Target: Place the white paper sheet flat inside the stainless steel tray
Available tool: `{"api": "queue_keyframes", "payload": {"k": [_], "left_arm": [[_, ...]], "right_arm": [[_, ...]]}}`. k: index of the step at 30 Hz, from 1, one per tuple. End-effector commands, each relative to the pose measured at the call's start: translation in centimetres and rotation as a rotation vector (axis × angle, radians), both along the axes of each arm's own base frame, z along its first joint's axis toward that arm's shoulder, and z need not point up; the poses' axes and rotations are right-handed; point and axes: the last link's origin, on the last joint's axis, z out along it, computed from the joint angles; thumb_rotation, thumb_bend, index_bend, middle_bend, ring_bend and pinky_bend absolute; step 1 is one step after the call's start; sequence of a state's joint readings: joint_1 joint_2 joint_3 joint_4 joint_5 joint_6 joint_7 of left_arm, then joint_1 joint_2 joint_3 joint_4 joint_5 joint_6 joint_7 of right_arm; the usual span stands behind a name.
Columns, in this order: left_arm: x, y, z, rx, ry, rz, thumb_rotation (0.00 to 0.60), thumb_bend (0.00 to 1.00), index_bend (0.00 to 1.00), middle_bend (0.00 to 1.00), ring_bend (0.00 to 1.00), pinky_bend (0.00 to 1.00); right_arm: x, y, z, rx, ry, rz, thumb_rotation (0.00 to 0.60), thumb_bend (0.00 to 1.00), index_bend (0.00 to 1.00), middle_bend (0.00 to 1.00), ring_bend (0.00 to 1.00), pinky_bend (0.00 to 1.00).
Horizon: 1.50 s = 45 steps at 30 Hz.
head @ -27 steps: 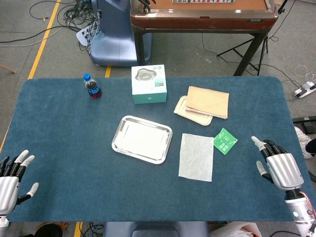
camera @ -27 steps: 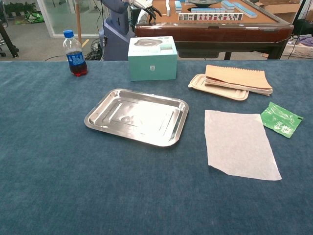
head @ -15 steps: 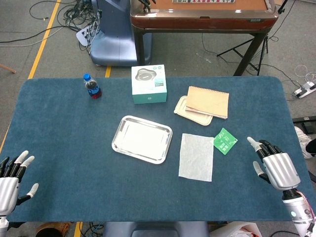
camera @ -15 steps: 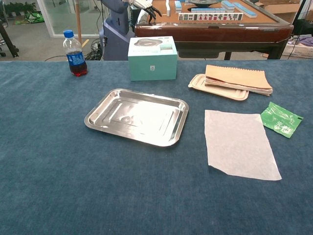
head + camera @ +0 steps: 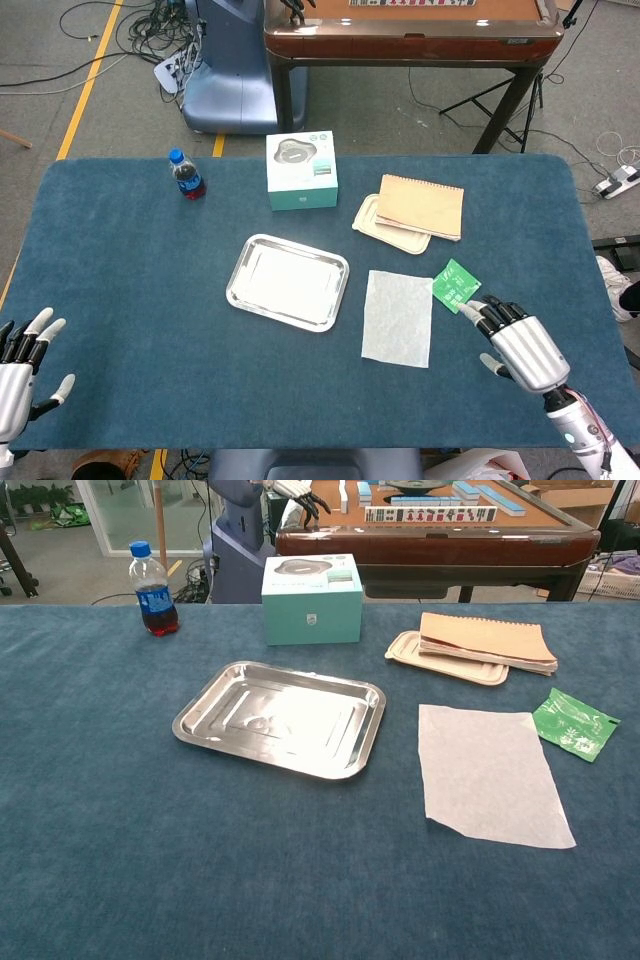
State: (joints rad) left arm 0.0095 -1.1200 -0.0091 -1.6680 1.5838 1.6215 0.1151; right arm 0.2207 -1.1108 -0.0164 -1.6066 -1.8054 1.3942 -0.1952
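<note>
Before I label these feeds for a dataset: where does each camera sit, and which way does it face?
Head view: high above the near table edge, looking steeply down on the tray and paper sheet; left hand and right hand show at the bottom corners.
Chest view: low at the near edge, looking across the table toward the far room; no hand shows.
Shared: tray, paper sheet, bottle, teal box, notebook, green packet.

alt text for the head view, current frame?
Overhead view of a blue table: a white paper sheet lies flat beside an empty stainless steel tray. The right hand, open, is near a green packet; the left hand, open, sits at the near left corner.
</note>
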Motion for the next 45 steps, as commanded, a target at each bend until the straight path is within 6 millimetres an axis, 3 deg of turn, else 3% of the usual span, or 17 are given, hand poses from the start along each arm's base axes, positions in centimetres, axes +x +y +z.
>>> {"api": "queue_keyframes", "payload": {"k": [1, 13, 23, 29, 45], "left_arm": [[0.1, 0.0, 0.0, -0.002, -0.001, -0.003, 0.600, 0.24, 0.15, 0.09, 0.10, 0.00], [0.3, -0.1, -0.1, -0.003, -0.005, -0.015, 0.600, 0.24, 0.15, 0.09, 0.10, 0.00], [0.3, -0.1, -0.1, 0.000, -0.006, -0.018, 0.600, 0.24, 0.15, 0.09, 0.10, 0.00], [0.2, -0.2, 0.1, 0.004, -0.003, -0.010, 0.600, 0.24, 0.15, 0.09, 0.10, 0.00], [-0.1, -0.5, 0.2, 0.009, -0.001, 0.003, 0.600, 0.24, 0.15, 0.09, 0.10, 0.00]], "right_arm": [[-0.1, 0.1, -0.8, 0.019, 0.037, 0.030, 0.600, 0.11, 0.22, 0.14, 0.12, 0.29], [-2.0, 0.2, -4.3, 0.111, 0.097, 0.054, 0.600, 0.16, 0.40, 0.18, 0.09, 0.23], [-3.2, -1.8, -7.3, 0.152, 0.114, 0.045, 0.600, 0.25, 0.42, 0.23, 0.09, 0.23], [-3.0, -2.9, -8.5, 0.161, 0.109, 0.066, 0.600, 0.25, 0.42, 0.23, 0.09, 0.23], [-3.2, -3.5, -10.8, 0.217, 0.135, 0.093, 0.600, 0.25, 0.42, 0.24, 0.09, 0.23]]}}
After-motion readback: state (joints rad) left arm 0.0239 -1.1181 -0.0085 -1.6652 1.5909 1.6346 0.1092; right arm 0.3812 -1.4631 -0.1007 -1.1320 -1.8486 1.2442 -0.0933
